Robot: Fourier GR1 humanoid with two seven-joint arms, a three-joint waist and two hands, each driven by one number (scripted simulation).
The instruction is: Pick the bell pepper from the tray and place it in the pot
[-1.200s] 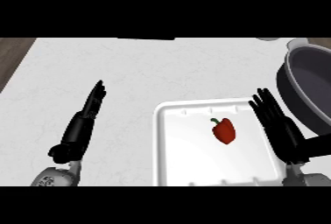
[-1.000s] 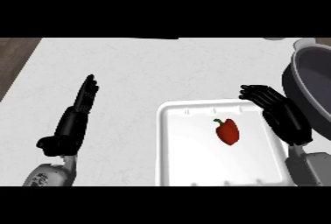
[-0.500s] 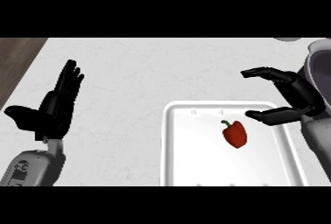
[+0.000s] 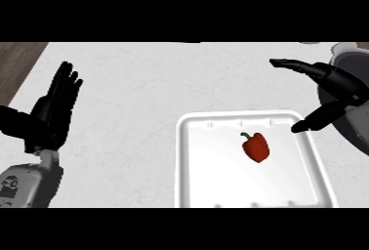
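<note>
White surface [image 4: 144, 73] carries a tray [image 4: 194, 185] at lower right. The pepper [image 4: 256, 147], red and glossy with a green stem, lies mid-tray, its long axis up-down the frame. The nearer right robot hand [image 4: 337, 84] hovers at upper right, fingers and thumb apart, empty; the pepper lies to its lower left. The pot [image 4: 355, 57] shows at the right edge. The left robot hand [image 4: 54, 110] rests open, far left.

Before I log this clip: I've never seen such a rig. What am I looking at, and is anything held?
One camera looks steeply down from a humanoid robot's head, so only its grey forearms and black hands show. On the white counter lies a white tray with a red bell pepper in it; a grey pot stands at the right edge. The left hand rests open, fingers up. The right hand is open over the tray's far right corner. Nothing is held.
</note>
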